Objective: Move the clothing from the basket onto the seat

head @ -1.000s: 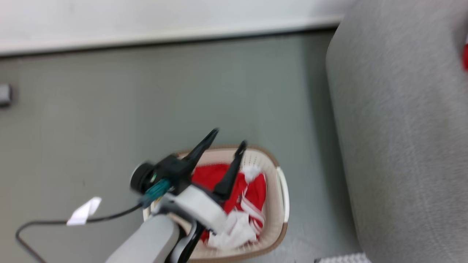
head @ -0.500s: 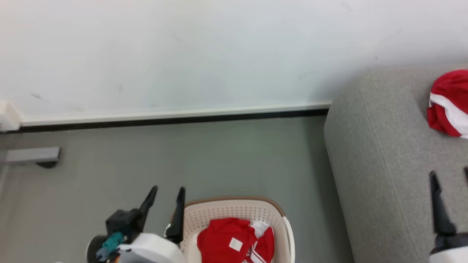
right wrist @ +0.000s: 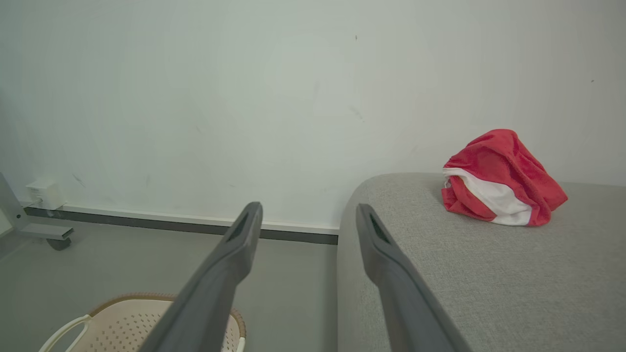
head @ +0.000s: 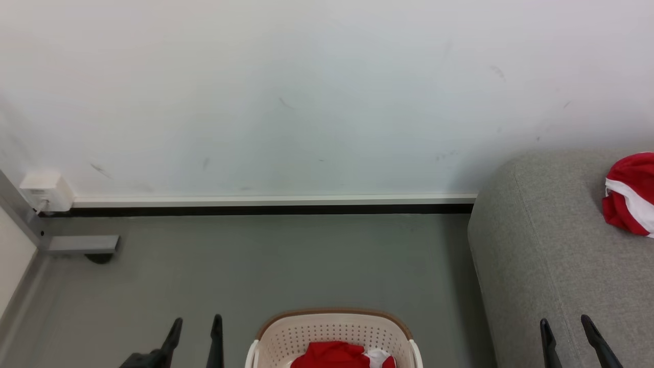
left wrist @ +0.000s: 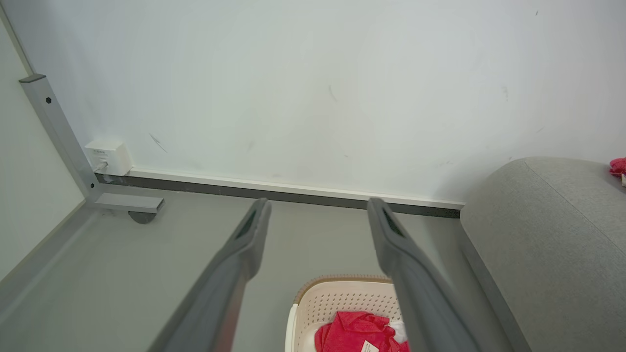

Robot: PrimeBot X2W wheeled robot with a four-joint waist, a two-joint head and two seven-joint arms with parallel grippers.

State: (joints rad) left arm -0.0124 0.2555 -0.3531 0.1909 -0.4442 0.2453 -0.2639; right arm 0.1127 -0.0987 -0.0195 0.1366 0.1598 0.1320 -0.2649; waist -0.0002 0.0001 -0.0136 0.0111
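The cream basket (head: 332,327) stands on the floor at the bottom centre of the head view, with red clothing (head: 332,356) inside; both also show in the left wrist view as basket (left wrist: 332,298) and clothing (left wrist: 357,330). Another red-and-white garment (head: 631,194) lies bunched on the grey seat (head: 552,255), plain in the right wrist view as garment (right wrist: 499,178) on seat (right wrist: 489,274). My left gripper (head: 196,322) is open, left of the basket. Over the seat's front stands my right gripper (head: 564,322), open and holding nothing.
A white wall with a dark baseboard (head: 265,208) runs behind the grey floor (head: 265,266). A grey metal frame foot (head: 82,244) and a white wall box (head: 46,190) sit at the far left. The basket's rim (right wrist: 161,298) shows low in the right wrist view.
The head camera has tilted up, so the basket slid to the bottom edge and more wall shows. My left gripper has drawn back from above the basket to its left side; the right gripper came into view.
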